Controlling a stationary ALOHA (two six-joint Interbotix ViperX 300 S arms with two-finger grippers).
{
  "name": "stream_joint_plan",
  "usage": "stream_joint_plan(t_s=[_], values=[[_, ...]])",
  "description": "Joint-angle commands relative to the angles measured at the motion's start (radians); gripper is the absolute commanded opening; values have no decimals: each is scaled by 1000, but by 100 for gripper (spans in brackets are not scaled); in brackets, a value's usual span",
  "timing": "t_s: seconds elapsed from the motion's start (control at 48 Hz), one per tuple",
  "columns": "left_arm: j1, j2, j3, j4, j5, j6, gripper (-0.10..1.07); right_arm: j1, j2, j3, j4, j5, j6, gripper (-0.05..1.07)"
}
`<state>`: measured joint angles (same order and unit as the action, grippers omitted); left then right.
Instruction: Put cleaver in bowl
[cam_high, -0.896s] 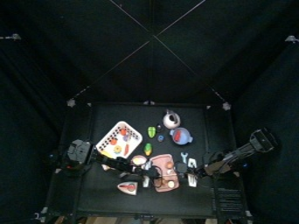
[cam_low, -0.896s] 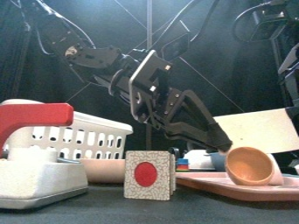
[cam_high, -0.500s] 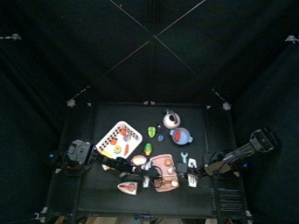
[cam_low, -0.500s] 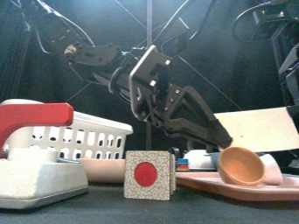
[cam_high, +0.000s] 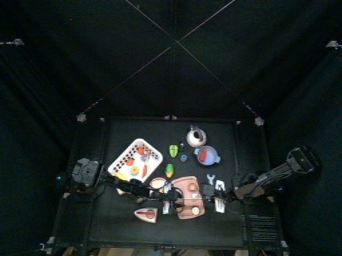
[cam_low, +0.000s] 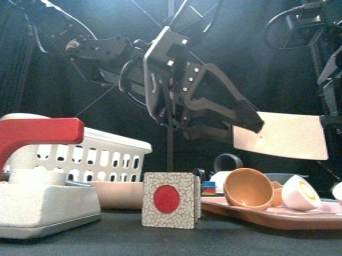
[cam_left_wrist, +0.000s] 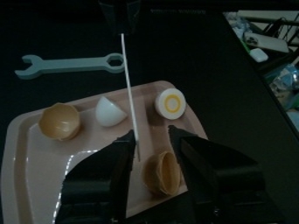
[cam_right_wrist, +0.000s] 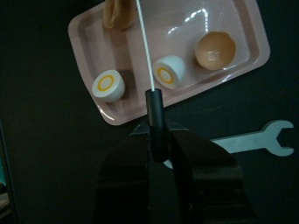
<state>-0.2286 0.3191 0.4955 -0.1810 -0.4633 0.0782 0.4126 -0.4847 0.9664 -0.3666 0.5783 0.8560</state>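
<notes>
Two black jointed arms, glossy segments strung with cables, ending in black fingers.

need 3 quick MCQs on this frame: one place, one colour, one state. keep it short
1. Where is the blue wrench?
A. on the tray
B. on the table beside the tray
C. in the basket

2. What colour is the tray holding the egg halves?
A. green
B. pink
C. blue

3. What state is the cleaver in?
A. lying in the bowl
B. flat on the tray
C. lifted in the air

Answers:
1. B: the wrench lies on the bare table, off the tray's edge.
2. B: the tray is pink in both wrist views.
3. C: in the front view the cleaver hangs well above the tray.
</notes>
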Motion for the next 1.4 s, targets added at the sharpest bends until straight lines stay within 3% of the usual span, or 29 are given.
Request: stream_joint_plan(t_s=[0.0, 0.104, 0.271, 0.479, 0.708, 1.021, 1.375], values=[[-6, -52, 12, 0, -72, -2, 80, -9, -25, -5, 5, 3, 3, 41], [-5, -84, 63, -2, -150, 0, 80, -15, -44, 0, 12, 9, 5, 41], [-5, -143, 140, -25, -193, -2, 80, -46, -87, 15, 20, 26, 25, 41], [-3, -233, 230, -107, -247, 8, 80, -133, -141, 35, 17, 80, 80, 41], [-21, -278, 333, -115, -365, 5, 80, -247, -201, 35, -31, 170, 127, 41], [-44, -275, 347, -106, -391, 9, 80, -439, -268, 49, -58, 265, 133, 41], [-38, -261, 339, -107, -394, 9, 80, -620, -252, 141, -63, 227, 124, 42]])
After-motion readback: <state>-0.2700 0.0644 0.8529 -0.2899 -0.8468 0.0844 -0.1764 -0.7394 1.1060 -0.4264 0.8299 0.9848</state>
